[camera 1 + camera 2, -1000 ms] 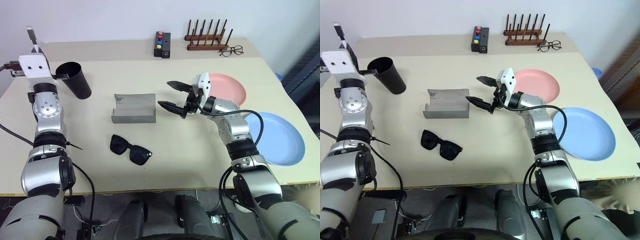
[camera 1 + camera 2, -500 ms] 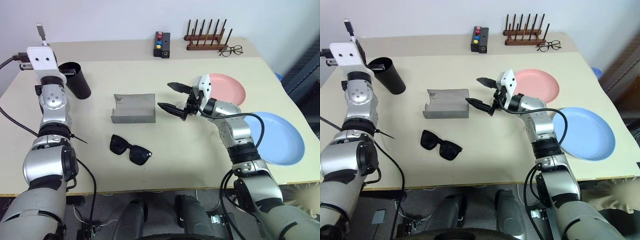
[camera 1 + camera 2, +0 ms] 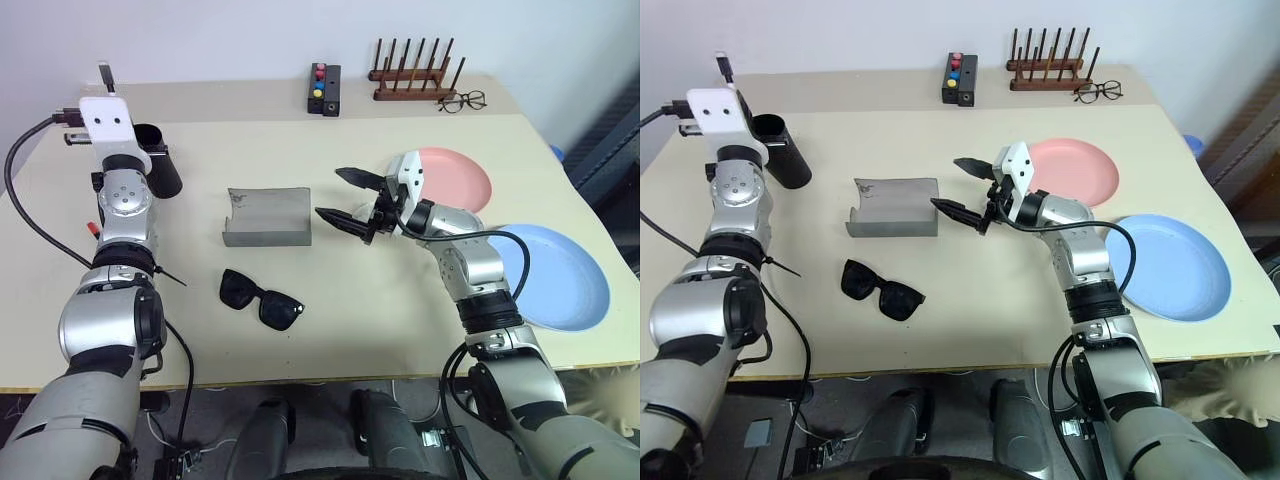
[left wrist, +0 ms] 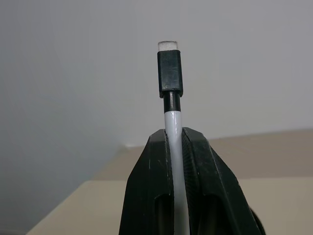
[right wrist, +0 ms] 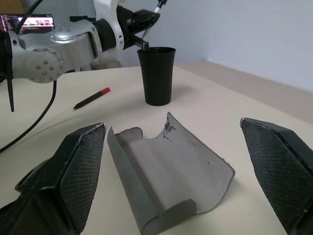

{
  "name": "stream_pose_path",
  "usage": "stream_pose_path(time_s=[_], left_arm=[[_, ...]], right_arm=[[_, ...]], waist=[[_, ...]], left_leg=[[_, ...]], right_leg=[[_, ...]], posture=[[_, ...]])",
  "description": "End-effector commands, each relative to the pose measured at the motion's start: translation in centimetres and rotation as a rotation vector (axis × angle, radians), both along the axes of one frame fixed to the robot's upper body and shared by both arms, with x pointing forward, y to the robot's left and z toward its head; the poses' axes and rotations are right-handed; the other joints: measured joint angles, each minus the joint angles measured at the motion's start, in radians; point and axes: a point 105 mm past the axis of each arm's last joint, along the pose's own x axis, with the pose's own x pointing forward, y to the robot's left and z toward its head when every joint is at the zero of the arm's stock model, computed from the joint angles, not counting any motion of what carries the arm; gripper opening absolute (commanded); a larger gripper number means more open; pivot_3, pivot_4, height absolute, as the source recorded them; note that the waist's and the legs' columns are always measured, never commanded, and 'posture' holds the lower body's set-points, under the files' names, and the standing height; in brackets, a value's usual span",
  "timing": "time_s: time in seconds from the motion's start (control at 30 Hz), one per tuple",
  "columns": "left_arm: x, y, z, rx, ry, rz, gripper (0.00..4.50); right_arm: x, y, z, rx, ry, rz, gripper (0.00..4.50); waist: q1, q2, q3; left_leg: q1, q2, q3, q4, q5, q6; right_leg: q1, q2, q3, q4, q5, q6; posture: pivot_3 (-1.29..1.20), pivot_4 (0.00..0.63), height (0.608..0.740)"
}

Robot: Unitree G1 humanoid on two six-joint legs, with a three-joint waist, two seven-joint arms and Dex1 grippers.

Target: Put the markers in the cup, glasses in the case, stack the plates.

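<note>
The left gripper (image 4: 177, 147) pinches the white marker (image 4: 171, 105) above the black cup (image 5: 157, 74). The right gripper (image 3: 345, 197), spread wide, holds nothing beside the open grey case (image 3: 267, 216).

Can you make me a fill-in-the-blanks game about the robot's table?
1. The left gripper has its jaws shut on the ____ marker.
2. The red-ended marker lies on the ____.
3. The grey case lies ____.
4. The sunglasses lie on the table, ____ the case.

Missing words: white; table; open; outside
</note>
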Motion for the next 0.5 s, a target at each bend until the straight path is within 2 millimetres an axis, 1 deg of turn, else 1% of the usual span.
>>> stream_pose_path(time_s=[0.03, 0.5], left_arm=[[-0.04, -0.13, 2.00, 0.013, -0.050, 0.000, 0.03], [0.12, -0.28, 1.90, 0.027, -0.035, 0.018, 0.03]], right_arm=[[-0.35, -0.14, 1.40, 0.033, -0.046, 0.000, 4.50], [-0.37, -0.18, 1.37, 0.039, -0.042, -0.010, 4.50]], waist=[[0.000, 0.000, 0.000], [0.001, 0.000, 0.000]], left_leg=[[0.000, 0.000, 0.000, 0.000, 0.000, 0.000], [0.000, 0.000, 0.000, 0.000, 0.000, 0.000]], right_leg=[[0.000, 0.000, 0.000, 0.000, 0.000, 0.000], [0.000, 0.000, 0.000, 0.000, 0.000, 0.000]], posture=[[0.00, 0.150, 0.740], [0.00, 0.150, 0.740]])
